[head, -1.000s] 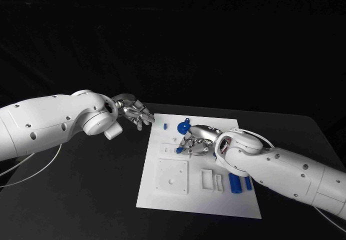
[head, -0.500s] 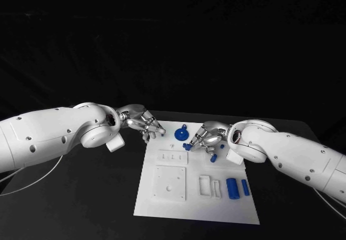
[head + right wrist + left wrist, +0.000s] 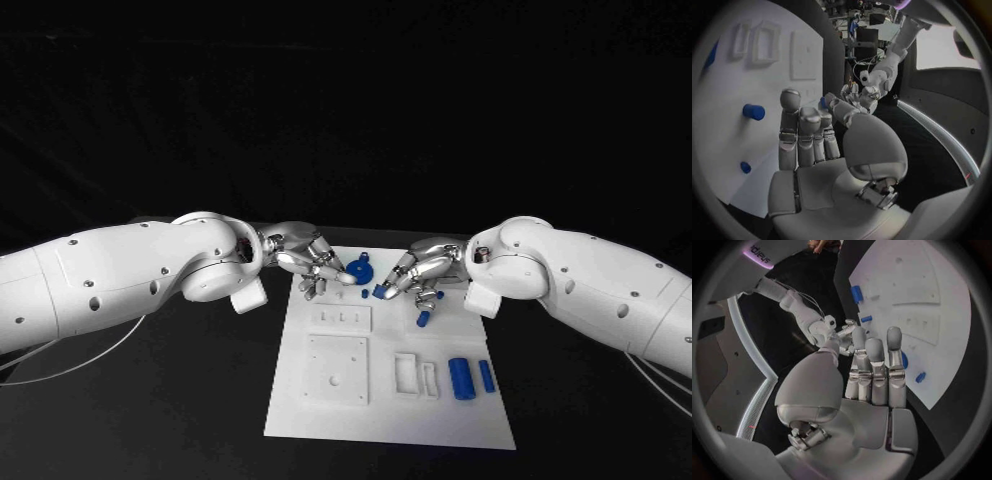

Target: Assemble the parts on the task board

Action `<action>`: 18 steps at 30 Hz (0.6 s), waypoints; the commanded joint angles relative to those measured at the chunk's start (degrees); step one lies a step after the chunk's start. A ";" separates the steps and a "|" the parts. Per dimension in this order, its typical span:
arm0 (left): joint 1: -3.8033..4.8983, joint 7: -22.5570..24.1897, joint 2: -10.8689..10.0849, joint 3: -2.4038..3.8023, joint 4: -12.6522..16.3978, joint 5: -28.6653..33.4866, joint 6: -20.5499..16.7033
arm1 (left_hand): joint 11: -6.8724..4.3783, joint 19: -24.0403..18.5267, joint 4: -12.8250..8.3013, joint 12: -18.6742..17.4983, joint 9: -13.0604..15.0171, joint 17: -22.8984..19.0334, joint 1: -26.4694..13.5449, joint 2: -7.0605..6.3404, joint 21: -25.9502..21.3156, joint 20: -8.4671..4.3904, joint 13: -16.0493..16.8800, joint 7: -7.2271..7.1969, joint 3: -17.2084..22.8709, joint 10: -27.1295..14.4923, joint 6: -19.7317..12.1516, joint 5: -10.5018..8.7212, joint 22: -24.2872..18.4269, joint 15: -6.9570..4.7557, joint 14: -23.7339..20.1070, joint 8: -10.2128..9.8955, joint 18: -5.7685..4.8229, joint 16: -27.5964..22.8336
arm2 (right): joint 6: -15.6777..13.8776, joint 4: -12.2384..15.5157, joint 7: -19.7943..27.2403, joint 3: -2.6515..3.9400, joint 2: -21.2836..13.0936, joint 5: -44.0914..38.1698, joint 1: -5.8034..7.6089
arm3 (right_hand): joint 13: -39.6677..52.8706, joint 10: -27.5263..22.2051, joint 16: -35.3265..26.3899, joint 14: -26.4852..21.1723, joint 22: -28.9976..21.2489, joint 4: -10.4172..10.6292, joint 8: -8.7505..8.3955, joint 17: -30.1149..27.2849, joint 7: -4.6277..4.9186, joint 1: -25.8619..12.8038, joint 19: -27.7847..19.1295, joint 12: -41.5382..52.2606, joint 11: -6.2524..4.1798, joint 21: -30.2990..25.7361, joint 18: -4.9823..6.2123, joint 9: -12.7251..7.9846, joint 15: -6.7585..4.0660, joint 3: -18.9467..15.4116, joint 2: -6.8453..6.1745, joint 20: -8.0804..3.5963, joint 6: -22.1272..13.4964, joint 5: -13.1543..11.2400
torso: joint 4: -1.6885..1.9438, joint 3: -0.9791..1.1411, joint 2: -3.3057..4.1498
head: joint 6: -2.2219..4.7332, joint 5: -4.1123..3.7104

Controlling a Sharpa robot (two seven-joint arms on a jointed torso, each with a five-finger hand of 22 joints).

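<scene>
A black table (image 3: 173, 400) stands before a dark, unlit backdrop.

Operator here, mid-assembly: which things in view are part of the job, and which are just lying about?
Job:
white task board
round blue part at its far end
small blue peg
two blue cylinders near the right edge
left hand
right hand

Lying about:
black table
white cable at the left arm

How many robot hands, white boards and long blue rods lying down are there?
Robot hands: 2, the left hand and right hand
White task board: 1
Long blue rods lying side by side: 2
Total: 5
</scene>
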 commanded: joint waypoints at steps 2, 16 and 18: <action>0.03 1.35 1.66 -0.07 -0.78 -4.12 1.22 | -0.36 -0.26 -0.03 0.24 0.19 -0.20 -0.31 -0.10 -0.41 -0.11 0.10 -0.08 0.26 0.34 -0.22 0.39 0.45 0.05 -0.39 -0.22 -0.45 0.36 | 7.60 -1.89 -2.87 0.02 0.61 7.96 0.57 | 0.00 -0.41 0.21 -0.34 2.43 -0.07 0.20 0.09 0.07 -0.01 1.66 -0.22 -0.04 -0.22 -0.49 0.72 0.02 -0.39 0.64 -0.13 0.23 0.16 | 0.01 -0.08 0.06 | -0.28 -0.31; -0.03 2.15 5.13 -0.48 -2.87 -7.97 1.25 | -0.69 -0.65 -1.89 2.75 2.95 -0.18 0.48 1.33 0.22 -0.35 2.97 -0.69 -0.67 -1.08 0.44 10.95 1.23 -0.18 -1.47 0.06 -0.82 3.18 | 11.81 -4.09 -4.93 -0.04 1.94 9.33 1.29 | 0.02 -0.61 0.35 -0.46 2.49 -0.36 0.19 0.27 0.11 0.08 1.51 -0.29 -0.02 -0.09 -0.51 0.84 0.07 -0.62 0.85 -0.10 0.22 0.21 | 0.07 -0.11 0.04 | -0.59 -1.08; -0.03 2.28 5.33 -0.48 -3.04 -7.96 1.02 | -0.79 -0.77 -2.08 2.88 3.70 -0.27 0.66 1.70 0.41 -0.35 3.20 -0.91 -0.64 -1.31 0.58 14.66 1.25 -0.22 -1.58 0.11 -0.76 3.39 | 12.10 -4.11 -5.10 -0.05 2.04 9.03 1.31 | -0.03 -0.68 0.33 -0.51 2.46 -0.42 0.20 0.28 0.12 0.10 1.44 -0.36 -0.01 -0.26 -0.49 0.86 0.08 -0.65 0.89 -0.08 0.22 0.31 | 0.10 -0.11 0.04 | -0.59 -1.16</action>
